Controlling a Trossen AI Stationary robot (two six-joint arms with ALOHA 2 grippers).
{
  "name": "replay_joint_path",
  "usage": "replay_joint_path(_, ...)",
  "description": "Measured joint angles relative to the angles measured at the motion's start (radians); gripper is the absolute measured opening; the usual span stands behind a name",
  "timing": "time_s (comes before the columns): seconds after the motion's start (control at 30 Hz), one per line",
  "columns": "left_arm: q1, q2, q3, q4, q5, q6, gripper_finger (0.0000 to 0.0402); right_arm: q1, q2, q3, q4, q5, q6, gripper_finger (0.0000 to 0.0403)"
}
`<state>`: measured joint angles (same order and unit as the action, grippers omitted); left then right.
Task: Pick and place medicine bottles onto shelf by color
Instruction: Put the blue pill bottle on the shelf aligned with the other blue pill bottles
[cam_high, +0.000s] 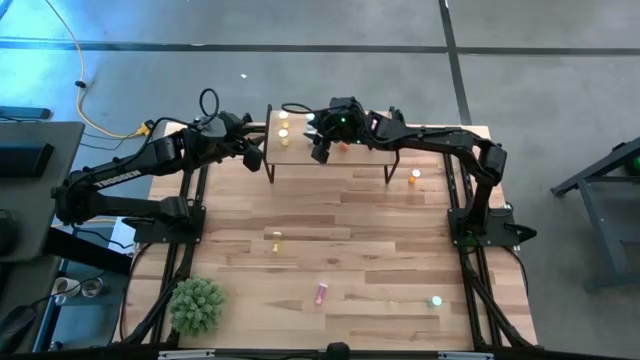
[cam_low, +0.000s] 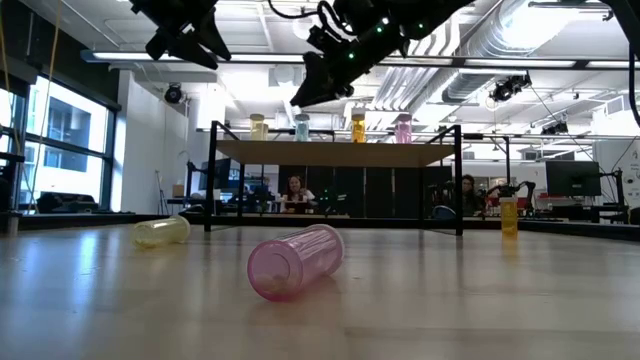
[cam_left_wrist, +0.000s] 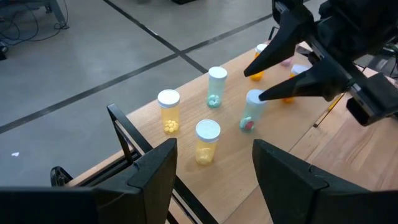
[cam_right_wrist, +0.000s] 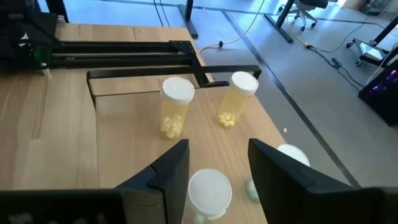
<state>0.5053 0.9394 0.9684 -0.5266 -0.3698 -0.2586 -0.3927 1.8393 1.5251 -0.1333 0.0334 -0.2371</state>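
The shelf (cam_high: 335, 160) stands at the table's far side. On it stand two yellow bottles (cam_left_wrist: 168, 111) (cam_left_wrist: 207, 141), two green ones (cam_left_wrist: 216, 87) (cam_left_wrist: 250, 110), and orange ones behind (cam_left_wrist: 257, 64). My right gripper (cam_high: 320, 142) is open over the shelf, its fingers on either side of the nearer green bottle (cam_right_wrist: 210, 190), apart from it. My left gripper (cam_high: 258, 150) is open and empty at the shelf's left end. On the tabletop, a yellow bottle (cam_high: 277, 239) and a pink bottle (cam_high: 321, 293) lie down. An orange bottle (cam_high: 415, 178) and a green bottle (cam_high: 435, 300) stand.
A small green plant (cam_high: 196, 305) stands at the near left corner. In the low view the pink bottle (cam_low: 295, 262) lies in front and the shelf's black legs (cam_low: 459, 180) stand behind it. People sit in the room beyond the table.
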Motion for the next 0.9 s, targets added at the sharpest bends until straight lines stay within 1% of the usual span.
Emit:
replay_joint_path(0.23,0.000,0.000,0.000,0.000,0.000,0.000,0.0197,0.000,0.000,0.069,-0.077,0.000,0.000,0.0156)
replay_joint_path(0.33,0.000,0.000,0.000,0.000,0.000,0.000,0.0197,0.000,0.000,0.113,-0.140,0.000,0.006,0.0156)
replay_joint_path(0.6,0.000,0.000,0.000,0.000,0.000,0.016,0.0197,0.011,0.000,0.257,-0.329,0.001,0.087,0.0156)
replay_joint_path(0.67,0.000,0.000,0.000,0.000,0.000,0.053,0.0197,0.023,-0.001,0.283,-0.380,0.001,0.113,0.0156)
replay_joint_path(0.77,0.000,0.000,0.000,0.000,0.000,0.101,0.0197,0.049,-0.001,0.299,-0.453,0.000,0.208,0.0156)
replay_joint_path(0.83,0.000,0.000,0.000,-0.001,0.004,0.106,0.0197,0.073,-0.001,0.299,-0.495,0.000,0.279,0.0156)
replay_joint_path(0.9,-0.002,0.000,0.000,-0.010,0.028,0.104,0.0197,0.101,-0.001,0.299,-0.542,0.001,0.323,0.0156)
